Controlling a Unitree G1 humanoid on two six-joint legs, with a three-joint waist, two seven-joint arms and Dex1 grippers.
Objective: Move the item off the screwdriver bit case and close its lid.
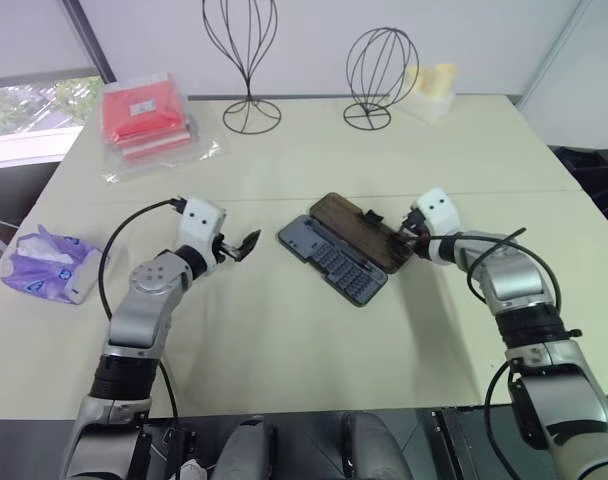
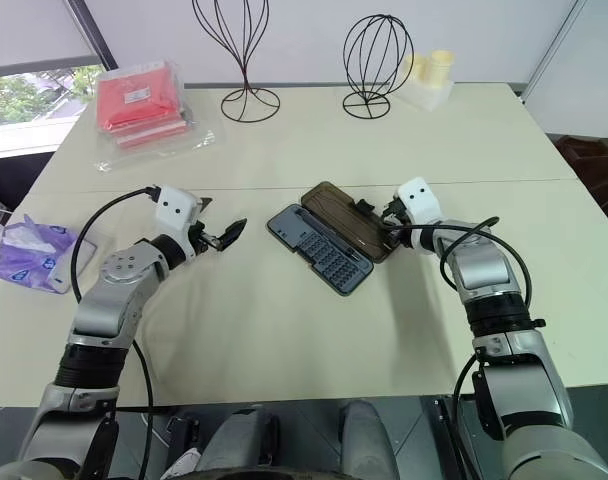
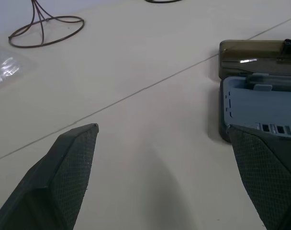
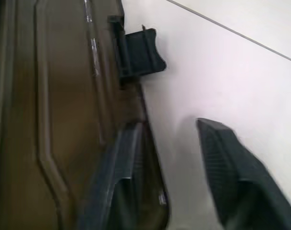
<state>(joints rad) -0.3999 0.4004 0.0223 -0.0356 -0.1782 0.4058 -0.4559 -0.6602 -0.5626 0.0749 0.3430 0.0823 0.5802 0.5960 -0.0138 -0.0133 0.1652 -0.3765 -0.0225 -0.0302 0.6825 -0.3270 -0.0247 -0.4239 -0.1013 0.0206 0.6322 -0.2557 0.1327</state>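
The bit case (image 1: 333, 262) lies open mid-table, its brown lid (image 1: 360, 231) flat beside the tray. The right gripper (image 4: 176, 172) straddles the lid's outer edge, one finger on it, jaws partly closed; actual pinch is hard to tell. The left gripper (image 1: 242, 246) hangs spread just left of the case. The tissue pack (image 1: 50, 265) sits far left.

The desk (image 1: 314, 330) is viewed from above and forward by both head cameras, which share the whole scene. The open screwdriver bit case (image 3: 260, 115) is seen low and near by the left wrist camera; its lid (image 4: 54, 120) is seen closely by the right.
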